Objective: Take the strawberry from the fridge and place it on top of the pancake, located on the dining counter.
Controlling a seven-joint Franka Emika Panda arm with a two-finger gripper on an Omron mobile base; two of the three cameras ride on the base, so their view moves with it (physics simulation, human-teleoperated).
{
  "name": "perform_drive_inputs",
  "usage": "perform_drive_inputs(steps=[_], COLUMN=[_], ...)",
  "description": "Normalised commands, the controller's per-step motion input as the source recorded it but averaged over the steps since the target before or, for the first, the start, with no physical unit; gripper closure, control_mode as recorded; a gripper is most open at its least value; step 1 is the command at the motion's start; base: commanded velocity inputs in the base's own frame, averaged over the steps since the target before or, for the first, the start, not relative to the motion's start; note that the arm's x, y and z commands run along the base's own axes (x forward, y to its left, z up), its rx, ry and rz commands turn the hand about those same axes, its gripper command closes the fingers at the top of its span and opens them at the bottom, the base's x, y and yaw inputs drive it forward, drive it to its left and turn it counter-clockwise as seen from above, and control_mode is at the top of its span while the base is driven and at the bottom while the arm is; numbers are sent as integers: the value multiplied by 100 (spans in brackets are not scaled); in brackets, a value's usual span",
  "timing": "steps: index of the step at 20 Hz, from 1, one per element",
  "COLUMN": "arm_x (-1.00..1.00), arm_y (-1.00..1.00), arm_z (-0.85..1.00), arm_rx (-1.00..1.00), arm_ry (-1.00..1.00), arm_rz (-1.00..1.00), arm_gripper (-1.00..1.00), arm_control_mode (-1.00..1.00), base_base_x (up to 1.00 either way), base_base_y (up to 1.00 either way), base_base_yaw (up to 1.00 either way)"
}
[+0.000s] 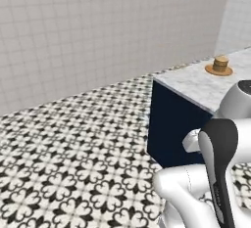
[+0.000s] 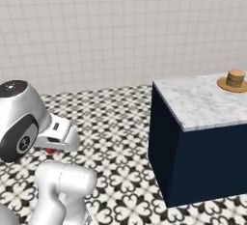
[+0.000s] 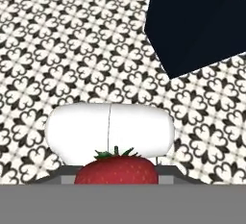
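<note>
- Nearest to me, the end effector was clenched on the strawberry; in the hand view the red fruit sat between the fingertips, green leaves up, hanging over the patterned floor.
- In the right base view a speck of red, the same strawberry, showed under the white hand, low at about eight o'clock in that picture and well apart from the tabletop.
- Next out stood the dining counter, its navy end wall facing the robot and its marble top above; from the hand it lay towards two o'clock.
- Farthest off, the pancake sat as a small tan stack on its orange-brown plate, well back from the near edge of the tabletop, at roughly two o'clock from the held fruit.
- In the left base view the pancake sat at about two o'clock, beyond the arm.
- I judged that the fruit had to travel up and across, since it hung lower than the marble top.
</note>
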Motion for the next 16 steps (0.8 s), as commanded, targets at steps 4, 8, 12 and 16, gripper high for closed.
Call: perform_drive_inputs(steps=[4,8,12,16], arm_x=[0,0,0,0], arm_y=[0,0,0,0], arm_z=[0,0,0,0], arm_rx=[0,0,0,0], arm_ry=[0,0,0,0], arm_rz=[0,0,0,0], arm_gripper=[100,100,100,100], arm_control_mode=[100,100,100,100], base_base_x=[100,100,100,94], base_base_y=[90,89,88,90], base_base_yaw=[-55,-55,-55,-60])
